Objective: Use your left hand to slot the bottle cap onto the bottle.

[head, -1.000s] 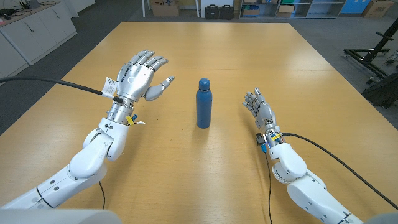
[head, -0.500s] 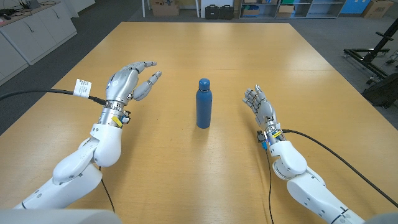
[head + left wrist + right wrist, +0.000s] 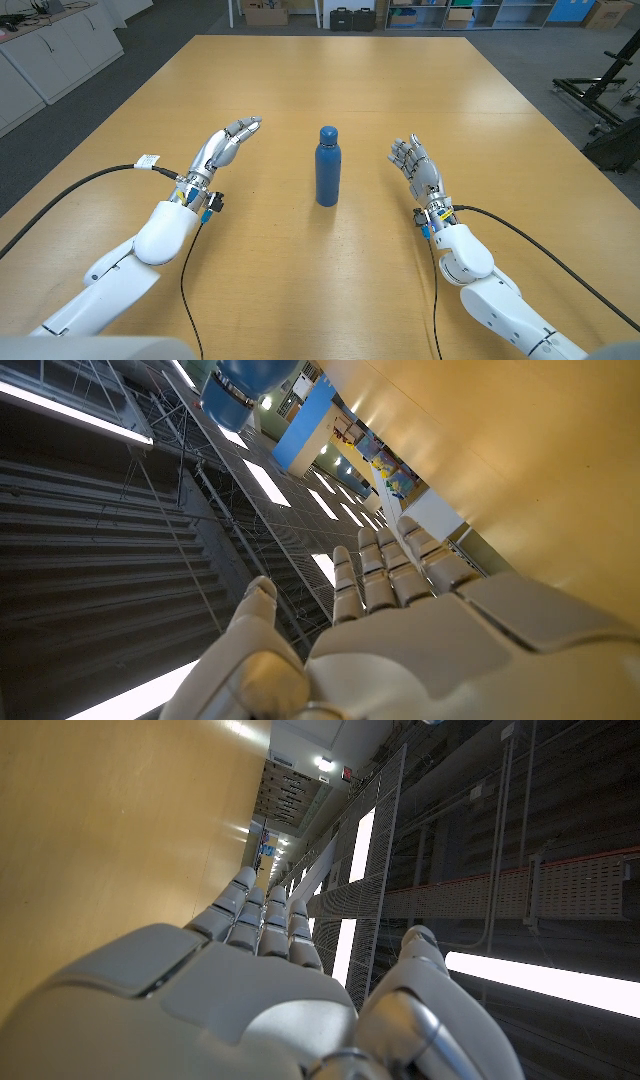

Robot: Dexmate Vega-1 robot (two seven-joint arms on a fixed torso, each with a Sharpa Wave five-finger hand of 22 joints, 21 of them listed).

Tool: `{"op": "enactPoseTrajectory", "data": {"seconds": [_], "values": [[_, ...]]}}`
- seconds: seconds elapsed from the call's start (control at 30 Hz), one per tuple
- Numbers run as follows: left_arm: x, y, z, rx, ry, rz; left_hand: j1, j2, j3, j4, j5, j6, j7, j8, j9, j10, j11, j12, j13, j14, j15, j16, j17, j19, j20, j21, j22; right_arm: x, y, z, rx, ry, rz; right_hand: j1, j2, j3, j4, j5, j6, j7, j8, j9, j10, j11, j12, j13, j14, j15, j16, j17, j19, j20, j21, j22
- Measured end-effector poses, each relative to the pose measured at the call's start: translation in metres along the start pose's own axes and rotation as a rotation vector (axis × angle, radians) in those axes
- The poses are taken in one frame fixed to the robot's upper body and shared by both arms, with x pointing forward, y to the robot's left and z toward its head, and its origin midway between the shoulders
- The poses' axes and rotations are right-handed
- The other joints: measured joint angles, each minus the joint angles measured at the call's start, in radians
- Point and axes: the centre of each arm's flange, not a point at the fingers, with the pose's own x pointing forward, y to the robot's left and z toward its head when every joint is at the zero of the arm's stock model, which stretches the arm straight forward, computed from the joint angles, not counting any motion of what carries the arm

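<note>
Blue steel bottle (image 3: 327,166) stands upright at the centre of the head view, on the bare wooden table (image 3: 330,270), and its rounded top looks as if the cap (image 3: 327,132) is already seated on the neck; no loose cap can be made out anywhere on the wood. Left of centre in that frame, the left hand (image 3: 222,146) sits near the tabletop with its fingers stretched out toward the upper right, empty, well apart from the bottle. In the left wrist view the same fingers (image 3: 385,565) reach out straight with nothing between them, and the bottle's blue top (image 3: 245,382) shows at the upper left of that picture. Right of centre in the head view, the right hand (image 3: 415,169) stands with fingers spread and loose, holding nothing, also apart from the bottle. My read: the capping step appears done, or else the cap is simply not where these frames can show it. If anything remains, the next move calls for bringing the left hand to the bottle's top to check or press the cap home without tipping the bottle.
</note>
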Motion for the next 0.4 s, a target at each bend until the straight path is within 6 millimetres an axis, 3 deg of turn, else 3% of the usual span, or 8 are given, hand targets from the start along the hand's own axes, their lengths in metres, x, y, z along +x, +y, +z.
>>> {"op": "enactPoseTrajectory", "data": {"seconds": [0.17,0.4], "values": [[0.001,-0.003,-0.015,-0.106,0.012,0.0,-0.02,-0.004,-0.009,0.001,0.0,-0.025,0.021,-0.012,0.0,-0.03,0.0,-0.006,0.0,-0.029,0.0,-0.004,0.0,-0.023,-0.012,-0.005,-0.001,0.001,0.0,-0.003,0.003,-0.003,0.0,0.0,0.0,0.0,0.0,0.0,0.0,0.0,0.0,-0.003,0.0,0.0,0.0,0.0,0.001,-0.001,0.0,0.0,0.013,-0.013,0.0,0.0],[0.005,-0.008,-0.028,-0.177,0.019,0.002,-0.02,-0.004,-0.009,0.001,0.0,-0.035,0.024,-0.02,-0.005,-0.038,0.001,-0.006,0.0,-0.036,0.004,-0.004,-0.003,-0.039,-0.007,-0.008,-0.003,0.003,-0.003,-0.007,0.001,-0.007,-0.002,0.0,0.0,-0.004,-0.004,0.0,-0.004,-0.004,0.0,-0.003,0.006,-0.006,0.0,0.0,0.007,-0.007,0.0,-0.002,0.02,-0.02,0.0,0.0]]}}
